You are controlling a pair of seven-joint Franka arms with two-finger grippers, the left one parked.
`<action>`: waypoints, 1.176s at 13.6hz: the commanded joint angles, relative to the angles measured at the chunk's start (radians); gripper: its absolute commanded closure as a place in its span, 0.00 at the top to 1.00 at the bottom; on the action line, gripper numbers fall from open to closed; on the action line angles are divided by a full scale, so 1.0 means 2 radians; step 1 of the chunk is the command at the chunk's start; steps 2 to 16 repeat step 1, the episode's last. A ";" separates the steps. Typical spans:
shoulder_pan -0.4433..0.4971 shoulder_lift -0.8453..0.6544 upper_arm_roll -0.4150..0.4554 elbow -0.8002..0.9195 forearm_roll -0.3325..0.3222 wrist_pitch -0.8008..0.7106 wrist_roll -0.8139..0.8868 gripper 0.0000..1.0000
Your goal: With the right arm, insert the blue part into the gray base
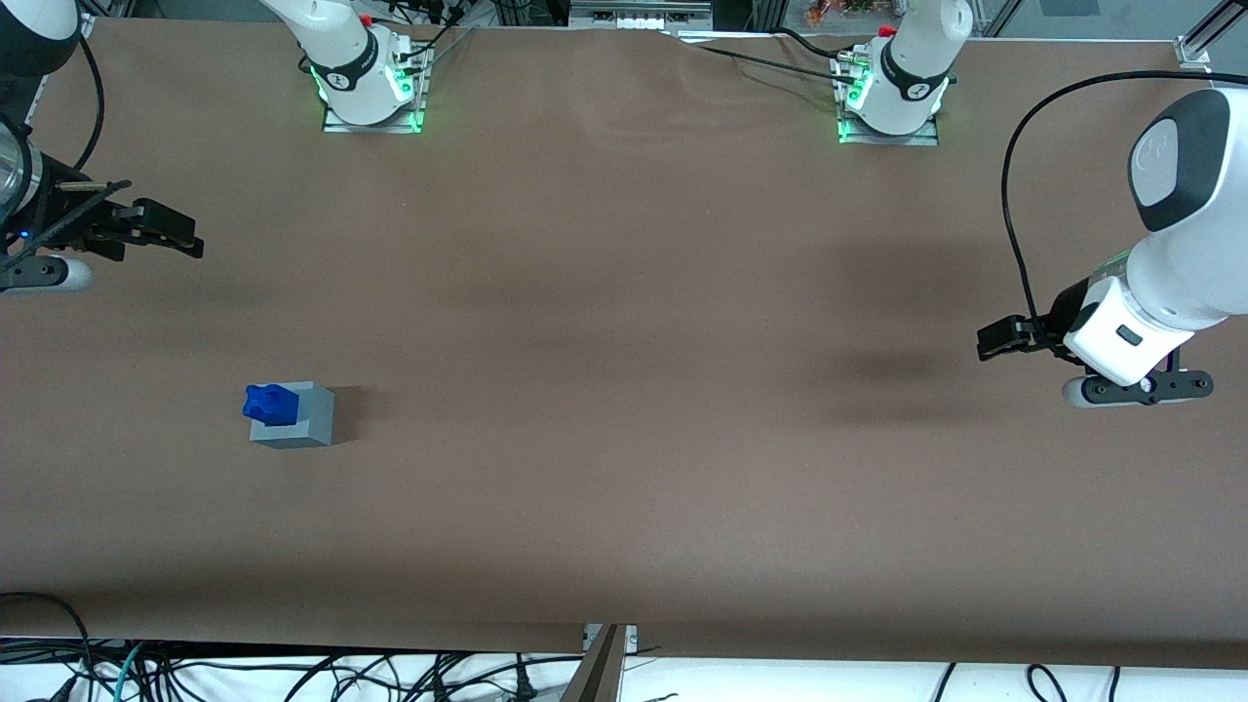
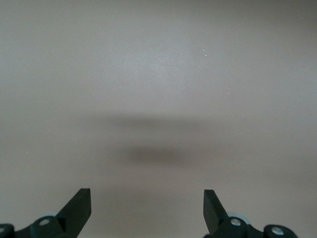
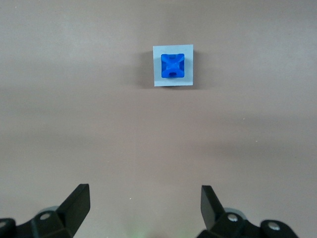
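Note:
The blue part (image 1: 270, 403) sits in the top of the gray base (image 1: 314, 421) on the brown table, toward the working arm's end. In the right wrist view the blue part (image 3: 172, 65) stands upright inside the gray base (image 3: 173, 83), whose rim shows all around it. My right gripper (image 1: 191, 240) is open and empty. It hangs high above the table, farther from the front camera than the base and apart from it. Its two black fingers (image 3: 78, 201) stand wide apart with bare table between them (image 3: 145, 199).
The brown table (image 1: 624, 390) stretches wide around the base. Two arm mounts with green lights (image 1: 369, 88) (image 1: 889, 97) stand at the table's edge farthest from the front camera. Cables (image 1: 292, 673) lie below the nearest edge.

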 commanded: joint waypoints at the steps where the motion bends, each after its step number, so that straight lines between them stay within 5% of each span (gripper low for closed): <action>1: 0.004 0.010 0.002 0.023 -0.008 -0.015 0.002 0.99; 16: 0.004 0.010 0.002 0.023 -0.008 -0.015 0.002 0.99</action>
